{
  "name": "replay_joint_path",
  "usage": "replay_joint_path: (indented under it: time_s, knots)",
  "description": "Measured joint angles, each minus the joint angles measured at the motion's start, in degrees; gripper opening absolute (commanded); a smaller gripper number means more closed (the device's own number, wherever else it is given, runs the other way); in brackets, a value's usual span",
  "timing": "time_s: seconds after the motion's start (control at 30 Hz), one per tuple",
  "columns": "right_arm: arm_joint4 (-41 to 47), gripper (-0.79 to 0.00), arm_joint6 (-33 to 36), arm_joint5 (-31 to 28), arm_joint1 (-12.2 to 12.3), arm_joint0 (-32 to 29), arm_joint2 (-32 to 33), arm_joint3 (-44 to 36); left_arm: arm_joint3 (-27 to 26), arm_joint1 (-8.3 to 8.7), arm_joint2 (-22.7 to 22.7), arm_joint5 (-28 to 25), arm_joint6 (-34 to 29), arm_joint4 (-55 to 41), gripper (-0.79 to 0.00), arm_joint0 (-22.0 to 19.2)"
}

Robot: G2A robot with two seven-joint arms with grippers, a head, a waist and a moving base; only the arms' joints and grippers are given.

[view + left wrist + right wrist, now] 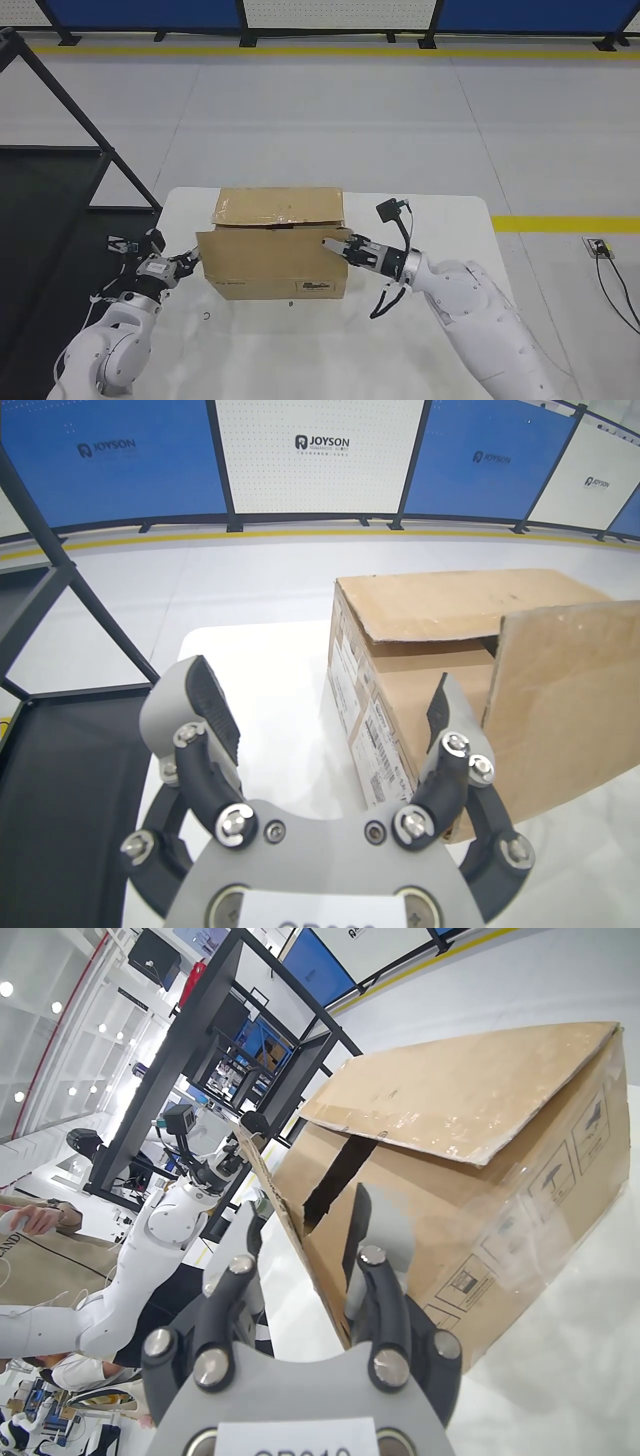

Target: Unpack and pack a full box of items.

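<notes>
A brown cardboard box (pixel 280 212) (pixel 425 610) (pixel 450 1093) stands in the middle of the white table (pixel 440 330). Its far top flap lies closed. Its near flap (pixel 270 260) (pixel 560 710) (pixel 272 1183) stands raised, leaving a dark gap into the box. My right gripper (pixel 331 244) (pixel 307 1223) is at the box's right end, open, with the raised flap's edge between its fingers. My left gripper (pixel 190 263) (pixel 325 695) hovers open by the box's left end with nothing in it. One of its fingertips (pixel 440 700) is close to the flap's edge. The box's contents are hidden.
A black metal frame (pixel 60 170) with a dark shelf stands just left of the table. A small dark ring (pixel 205 318) lies on the table to the right of the left arm. The table's near half and right side are bare white surface.
</notes>
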Motion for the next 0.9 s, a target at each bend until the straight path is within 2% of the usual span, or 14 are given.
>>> replay_joint_path:
  time_s: [0.37,0.9]
  knots:
    - [1.20,-0.785,1.01,-2.37,0.45,-1.30,0.90,-0.42,0.47,0.01,-0.56,1.24,0.39,-0.25,0.000,-0.39]
    - [8.83,-0.785,9.71,-9.11,2.71,-8.08,5.20,-5.19,2.32,0.21,-0.41,2.03,-1.28,1.00,0.000,-4.03]
